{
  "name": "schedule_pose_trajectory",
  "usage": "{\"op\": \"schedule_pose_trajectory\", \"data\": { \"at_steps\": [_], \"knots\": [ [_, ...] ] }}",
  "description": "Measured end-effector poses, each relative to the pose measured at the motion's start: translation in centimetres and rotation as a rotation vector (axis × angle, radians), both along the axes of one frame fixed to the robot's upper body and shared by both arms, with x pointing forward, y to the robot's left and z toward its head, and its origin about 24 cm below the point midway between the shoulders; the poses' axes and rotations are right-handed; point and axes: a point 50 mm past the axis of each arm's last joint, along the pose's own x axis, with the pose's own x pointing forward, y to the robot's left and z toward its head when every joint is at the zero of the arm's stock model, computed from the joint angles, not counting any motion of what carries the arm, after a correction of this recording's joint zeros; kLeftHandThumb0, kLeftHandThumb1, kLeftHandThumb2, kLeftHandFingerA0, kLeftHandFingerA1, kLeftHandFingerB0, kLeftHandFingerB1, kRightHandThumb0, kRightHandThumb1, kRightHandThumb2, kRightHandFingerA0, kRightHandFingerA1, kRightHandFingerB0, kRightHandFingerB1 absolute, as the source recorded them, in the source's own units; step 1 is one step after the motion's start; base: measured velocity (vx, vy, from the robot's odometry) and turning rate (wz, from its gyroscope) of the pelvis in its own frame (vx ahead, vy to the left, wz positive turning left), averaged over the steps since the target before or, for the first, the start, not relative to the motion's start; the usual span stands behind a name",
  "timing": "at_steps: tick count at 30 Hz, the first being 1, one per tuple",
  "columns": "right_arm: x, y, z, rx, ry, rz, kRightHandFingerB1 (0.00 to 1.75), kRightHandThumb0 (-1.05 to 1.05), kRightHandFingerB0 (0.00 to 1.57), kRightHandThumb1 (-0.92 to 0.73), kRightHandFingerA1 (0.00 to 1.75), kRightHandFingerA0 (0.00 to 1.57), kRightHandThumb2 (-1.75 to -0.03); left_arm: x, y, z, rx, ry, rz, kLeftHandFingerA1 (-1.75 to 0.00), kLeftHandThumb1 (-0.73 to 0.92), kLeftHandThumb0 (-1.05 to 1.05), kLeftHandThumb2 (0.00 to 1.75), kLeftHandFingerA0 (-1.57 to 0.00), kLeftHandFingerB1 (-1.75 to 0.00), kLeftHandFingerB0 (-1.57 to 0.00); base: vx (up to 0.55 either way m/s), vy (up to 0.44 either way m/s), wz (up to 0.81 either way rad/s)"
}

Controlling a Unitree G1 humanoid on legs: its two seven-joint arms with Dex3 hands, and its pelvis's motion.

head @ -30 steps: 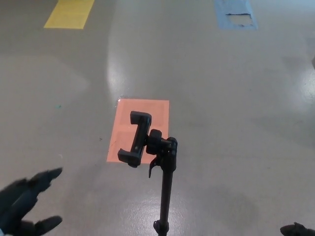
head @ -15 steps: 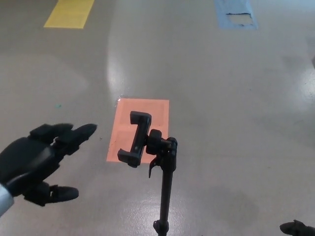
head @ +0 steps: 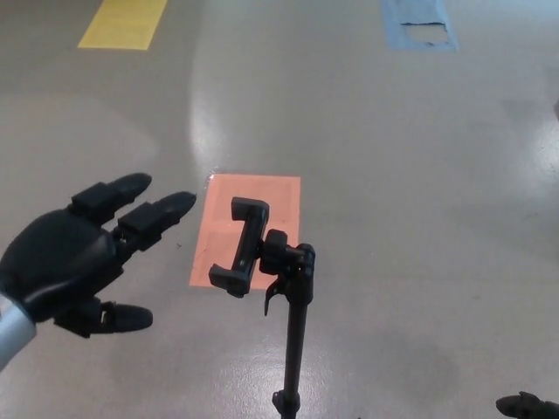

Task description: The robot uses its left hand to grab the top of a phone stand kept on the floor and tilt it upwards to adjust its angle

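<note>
The phone stand [head: 293,336] runs off the bottom edge so its foot is unseen, the left hand [head: 83,257] loses its wrist at the left edge, and the right hand [head: 527,406] shows only as a dark sliver, its fingers impossible to read.

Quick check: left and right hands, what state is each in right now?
Left hand: open, holding nothing, apart from the phone stand.
Right hand: only a sliver shows; cannot be told.
</note>
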Motion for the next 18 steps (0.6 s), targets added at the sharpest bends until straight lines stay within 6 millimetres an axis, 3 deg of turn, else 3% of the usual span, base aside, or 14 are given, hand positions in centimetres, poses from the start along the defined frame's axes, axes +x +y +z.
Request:
{"op": "schedule_pose_trajectory", "data": {
  "at_steps": [1, 6, 7, 11, 15, 16, 18],
  "knots": [
    [0.0, 0.0, 0.0, -0.001, -0.001, 0.000, 0.47, -0.33, 0.01, -0.50, 0.48, 0.01, -1.02, 0.1, 0.0, 0.2, 0.003, -0.005, -0.002, 0.00, 0.61, -0.91, 0.94, 0.00, -0.07, 0.00, 0.00, 0.000, 0.00],
    [0.1, 0.0, 0.1, -0.003, -0.002, 0.003, 0.47, -0.33, 0.00, -0.50, 0.48, 0.01, -1.02, 0.4, -0.1, 1.1, 0.024, -0.026, -0.010, 0.00, 0.65, -0.94, 0.97, 0.00, -0.05, 0.00, 0.00, 0.000, 0.00],
    [0.1, 0.0, 0.1, -0.004, -0.001, 0.004, 0.27, -0.57, 0.14, -0.69, 0.33, 0.21, -0.62, 0.5, -0.1, 1.4, 0.027, -0.031, -0.011, 0.00, 0.63, -0.93, 0.95, 0.00, -0.05, 0.00, 0.00, 0.000, 0.00],
    [0.1, 0.0, 0.1, -0.004, -0.001, 0.004, 0.28, -0.56, 0.15, -0.68, 0.33, 0.20, -0.61, 0.8, -0.4, 2.1, 0.033, -0.057, -0.018, 0.00, 0.62, -0.92, 0.95, 0.00, -0.05, 0.00, 0.00, 0.000, 0.00],
    [0.2, 0.0, 0.1, -0.004, 0.000, 0.002, 0.27, -0.55, 0.15, -0.67, 0.32, 0.19, -0.61, 1.1, -0.6, 2.8, 0.038, -0.082, -0.026, 0.00, 0.62, -0.91, 0.94, 0.00, -0.06, 0.00, 0.00, 0.000, 0.00],
    [0.2, 0.0, 0.1, -0.004, 0.001, 0.001, 0.47, -0.32, 0.00, -0.50, 0.48, 0.01, -1.01, 1.1, -0.8, 3.1, 0.039, -0.092, -0.035, 0.00, 0.62, -0.91, 0.94, 0.00, -0.07, 0.00, 0.00, 0.000, 0.00],
    [0.2, 0.0, 0.2, -0.003, 0.001, 0.001, 0.47, -0.32, 0.00, -0.51, 0.48, 0.01, -1.02, 1.0, -1.3, 3.5, 0.044, -0.103, -0.055, 0.00, 0.62, -0.91, 0.94, 0.00, -0.06, 0.00, 0.00, 0.000, 0.00]
  ]
}}
